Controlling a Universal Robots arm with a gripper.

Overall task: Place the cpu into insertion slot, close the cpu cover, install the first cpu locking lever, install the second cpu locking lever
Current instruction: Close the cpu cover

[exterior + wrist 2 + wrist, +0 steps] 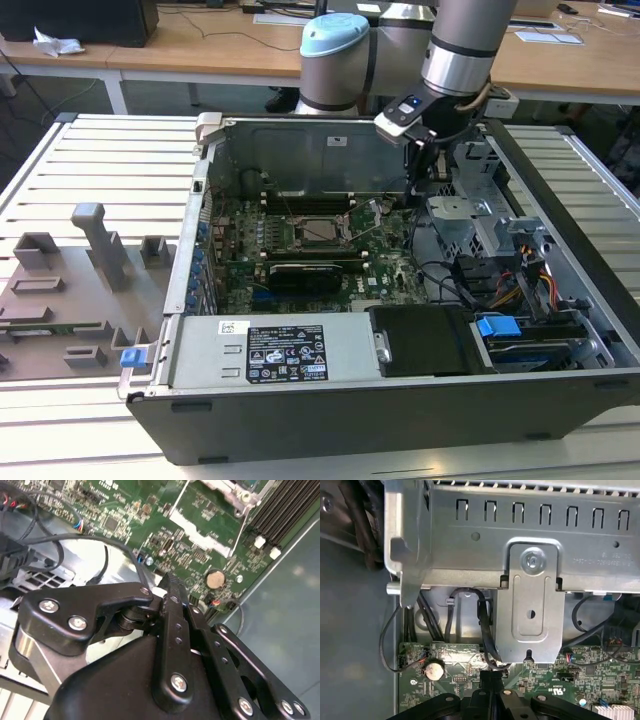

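In the exterior view the cpu (pixel 322 230) is a pale silver square lying flat in the insertion slot (pixel 301 233) at the middle of the green board. The silvery cpu cover (pixel 322 216) is there with it; I cannot tell whether it is pressed down. Thin wire levers (pixel 376 214) slant up beside the socket. My gripper (pixel 414 178) hangs to the exterior view's right of the socket, near the board's edge, fingers shut on nothing. In both wrist views the black fingertips (pixel 170 587) (pixel 490 679) meet over the board. A corner of the cpu cover (pixel 231 489) and a lever wire (pixel 242 526) show in the second wrist view.
The open case (pixel 400 400) holds a silver-grey power supply (pixel 290 350), a metal drive cage (pixel 462 215) and loose cables (pixel 450 280) beside my gripper. A steel bracket (pixel 530 605) stands close ahead, with a coin battery (pixel 433 669) nearby. A grey fixture plate (pixel 70 290) lies on the exterior view's left.
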